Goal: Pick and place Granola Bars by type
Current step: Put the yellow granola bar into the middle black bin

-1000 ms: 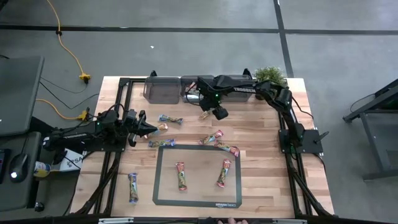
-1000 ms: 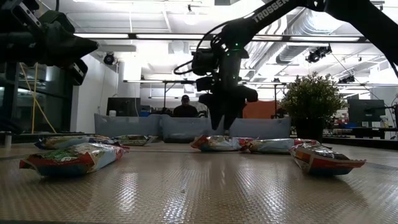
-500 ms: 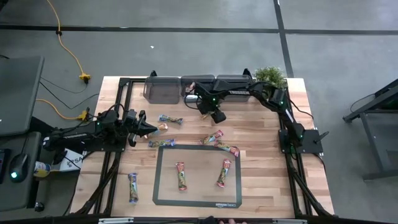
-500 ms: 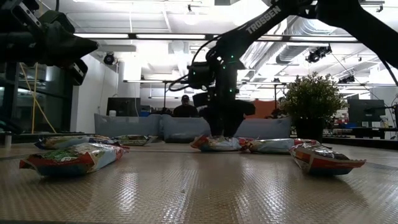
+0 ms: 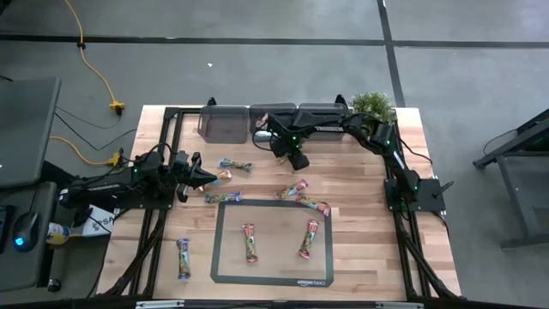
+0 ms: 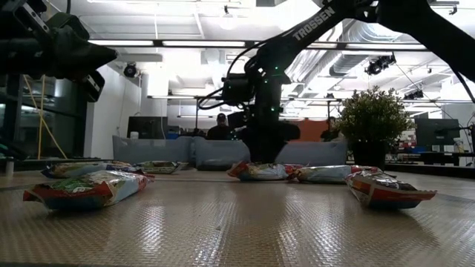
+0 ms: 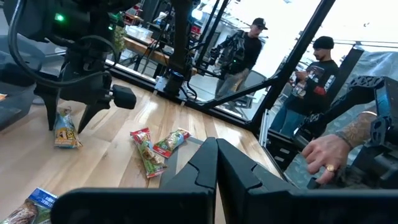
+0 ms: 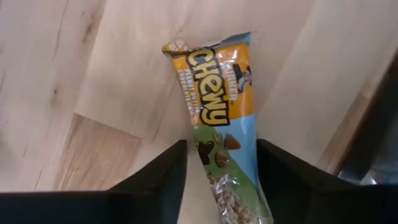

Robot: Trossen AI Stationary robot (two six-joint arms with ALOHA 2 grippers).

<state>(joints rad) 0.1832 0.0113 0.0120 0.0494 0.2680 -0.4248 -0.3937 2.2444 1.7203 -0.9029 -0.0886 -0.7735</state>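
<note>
Granola bar lengthwise between right gripper fingers, flat on table.

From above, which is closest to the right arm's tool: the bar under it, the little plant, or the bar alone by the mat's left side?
1. Bar under the right tool: Chewy bar, between its fingers.
2. Plant: back right corner.
3. Lone bar: front left, beside the mat.
</note>
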